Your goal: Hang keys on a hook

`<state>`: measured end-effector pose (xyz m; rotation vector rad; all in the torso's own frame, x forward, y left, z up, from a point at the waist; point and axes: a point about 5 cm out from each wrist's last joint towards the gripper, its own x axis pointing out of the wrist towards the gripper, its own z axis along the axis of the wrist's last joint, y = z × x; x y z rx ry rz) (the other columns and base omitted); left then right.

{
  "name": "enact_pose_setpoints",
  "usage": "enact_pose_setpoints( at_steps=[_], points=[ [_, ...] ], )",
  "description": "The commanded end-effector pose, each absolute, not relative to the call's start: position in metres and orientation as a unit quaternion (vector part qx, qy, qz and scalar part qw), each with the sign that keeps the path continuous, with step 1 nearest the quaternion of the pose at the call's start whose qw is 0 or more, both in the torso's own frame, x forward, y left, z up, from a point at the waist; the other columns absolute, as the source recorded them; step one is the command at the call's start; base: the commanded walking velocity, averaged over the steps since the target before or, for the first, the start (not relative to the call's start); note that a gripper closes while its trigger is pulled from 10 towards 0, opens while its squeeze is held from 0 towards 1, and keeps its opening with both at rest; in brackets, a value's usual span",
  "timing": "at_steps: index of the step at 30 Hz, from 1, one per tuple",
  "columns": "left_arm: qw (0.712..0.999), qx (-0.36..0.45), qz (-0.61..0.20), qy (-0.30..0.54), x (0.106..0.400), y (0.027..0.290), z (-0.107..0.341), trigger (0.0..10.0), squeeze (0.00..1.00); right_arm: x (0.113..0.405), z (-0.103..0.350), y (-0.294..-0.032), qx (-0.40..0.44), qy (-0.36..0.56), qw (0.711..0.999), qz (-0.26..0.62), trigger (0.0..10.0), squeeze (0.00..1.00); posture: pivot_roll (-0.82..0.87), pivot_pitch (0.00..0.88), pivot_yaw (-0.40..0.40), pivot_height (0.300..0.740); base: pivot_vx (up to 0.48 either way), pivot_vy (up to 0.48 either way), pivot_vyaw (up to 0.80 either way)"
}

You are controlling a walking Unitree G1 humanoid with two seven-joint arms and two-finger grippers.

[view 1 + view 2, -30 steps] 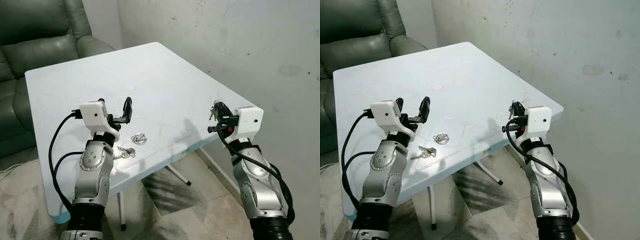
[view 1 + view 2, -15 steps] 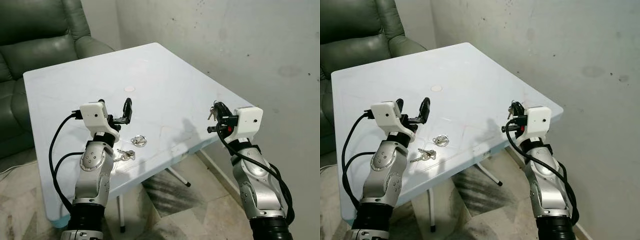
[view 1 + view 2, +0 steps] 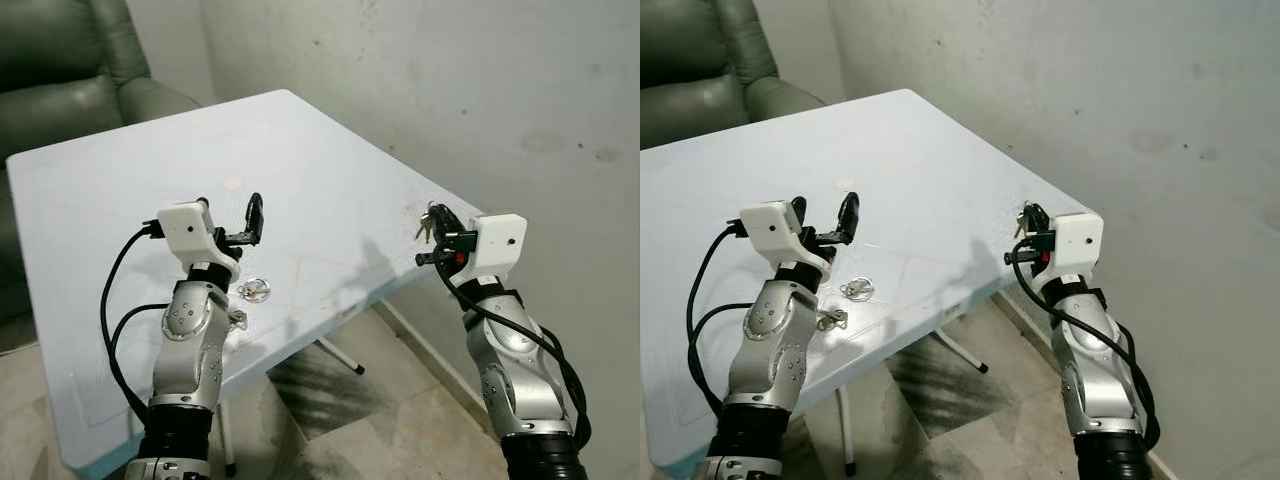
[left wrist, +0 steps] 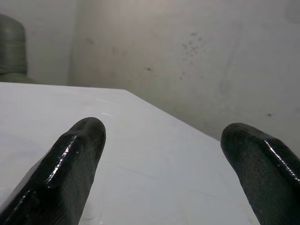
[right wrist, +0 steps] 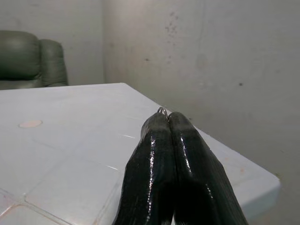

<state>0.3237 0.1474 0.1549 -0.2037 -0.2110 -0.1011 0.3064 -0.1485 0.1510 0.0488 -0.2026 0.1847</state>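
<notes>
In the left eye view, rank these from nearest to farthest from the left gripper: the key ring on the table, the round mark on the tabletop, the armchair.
1. key ring: on the table just below the left gripper, toward the robot.
2. round mark: on the tabletop beyond the gripper.
3. armchair: past the table's far edge, at the robot's left.

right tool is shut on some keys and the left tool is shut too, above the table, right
Not quite: the left tool is open, its fingers spread wide in the left wrist view. The right tool is indeed shut on keys, and the left is above the table.
</notes>
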Motion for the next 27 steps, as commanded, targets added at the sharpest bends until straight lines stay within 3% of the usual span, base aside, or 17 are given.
enact_pose_setpoints(
  at_steps=[1, 16, 21, 27],
  points=[
    [0.988, -0.095, -0.050, -0.107, 0.3243, 0.1474, 0.1582, 10.0, 0.00, 0.3063, 0.1546, -0.1495, 0.021, -0.106, 0.990, 0.092, 10.0, 0.00, -0.05, 0.000, -0.033, 0.740, 0.000, 0.000, -0.77],
    [0.990, -0.080, -0.057, -0.105, 0.3232, 0.1461, 0.1581, 10.0, 0.00, 0.3067, 0.1557, -0.1498, 0.020, -0.107, 0.990, 0.089, 10.0, 0.00, -0.06, 0.000, -0.034, 0.740, 0.000, 0.000, -0.78],
    [0.989, -0.084, -0.059, -0.110, 0.3230, 0.1446, 0.1589, 10.0, 0.00, 0.3066, 0.1559, -0.1498, 0.020, -0.107, 0.990, 0.089, 10.0, 0.00, -0.06, 0.000, -0.035, 0.740, 0.000, -0.480, -0.78],
    [0.988, -0.096, -0.053, -0.105, 0.3245, 0.1456, 0.1588, 10.0, 0.00, 0.3069, 0.1560, -0.1502, 0.020, -0.107, 0.990, 0.088, 10.0, 0.00, -0.06, 0.000, -0.035, 0.740, 0.000, 0.000, -0.77]
  ],
)
